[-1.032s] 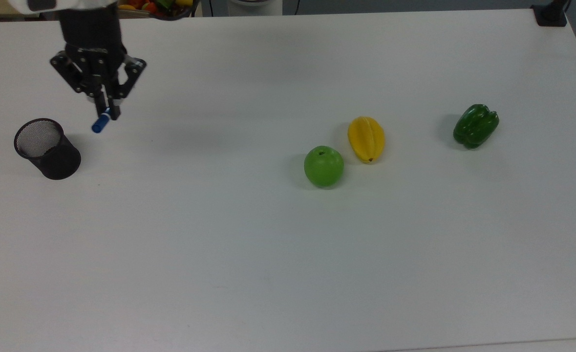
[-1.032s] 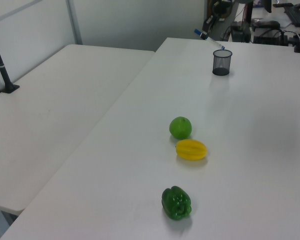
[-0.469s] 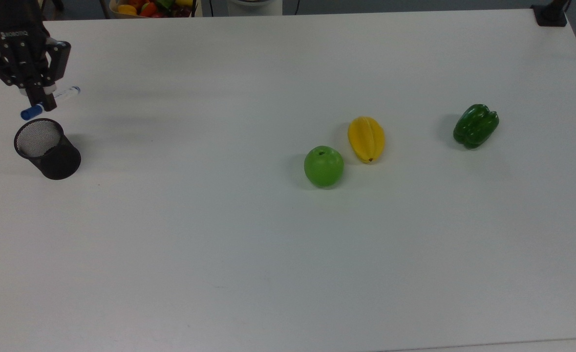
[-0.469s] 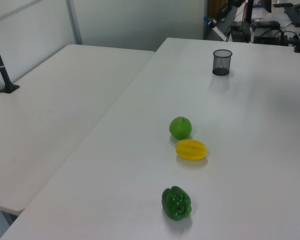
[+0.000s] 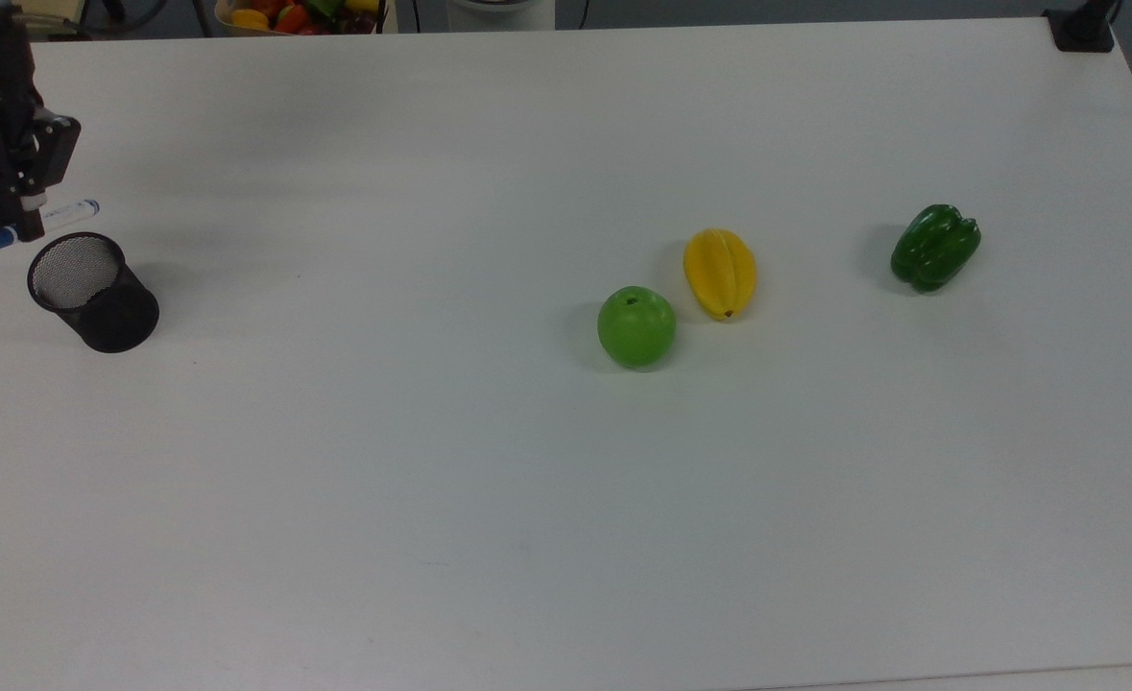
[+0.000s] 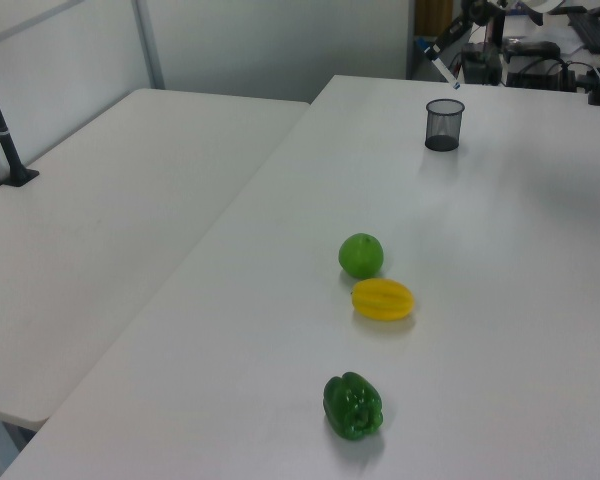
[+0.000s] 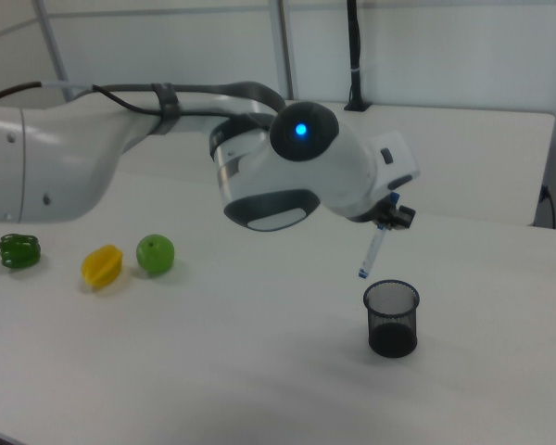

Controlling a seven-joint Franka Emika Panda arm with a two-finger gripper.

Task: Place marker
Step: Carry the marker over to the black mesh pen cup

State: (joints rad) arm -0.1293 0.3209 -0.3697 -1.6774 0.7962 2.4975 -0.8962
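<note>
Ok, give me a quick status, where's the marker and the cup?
Gripper shut on the marker, in the air. Marker tilted, lower tip above the black mesh cup, not yet inside. Nothing between them; the fruit sits far off.

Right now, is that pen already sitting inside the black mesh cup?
No. The marker hangs tilted in the air above the black mesh cup, held by the gripper.
</note>
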